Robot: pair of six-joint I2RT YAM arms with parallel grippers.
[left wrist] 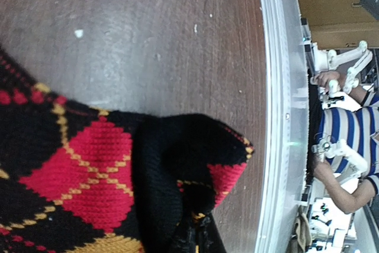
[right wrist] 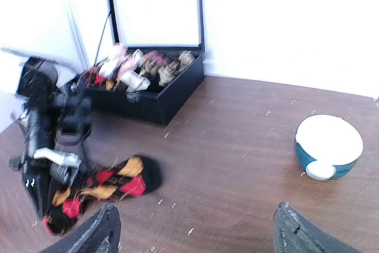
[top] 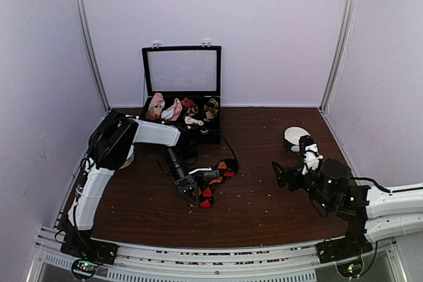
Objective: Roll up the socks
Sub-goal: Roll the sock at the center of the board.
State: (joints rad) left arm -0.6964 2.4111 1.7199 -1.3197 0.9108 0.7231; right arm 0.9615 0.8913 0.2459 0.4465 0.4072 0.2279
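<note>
A black argyle sock (top: 217, 177) with red and orange diamonds lies on the brown table in front of the left arm. My left gripper (top: 192, 193) is at its near end. In the left wrist view the dark fingers (left wrist: 201, 235) are pinched on a raised black fold of the sock (left wrist: 89, 158). The rest lies flat on the wood. My right gripper (top: 279, 175) hovers open and empty to the right of the sock. In the right wrist view its fingers (right wrist: 100, 235) are spread wide, with the sock (right wrist: 106, 183) at lower left.
An open black box (top: 213, 138) holding several rolled sock bundles stands at the back, lid up; it also shows in the right wrist view (right wrist: 160, 102). A white and blue bowl (top: 295, 137) sits at the right (right wrist: 328, 143). Crumbs dot the table. The metal rail (left wrist: 272, 117) runs along the near edge.
</note>
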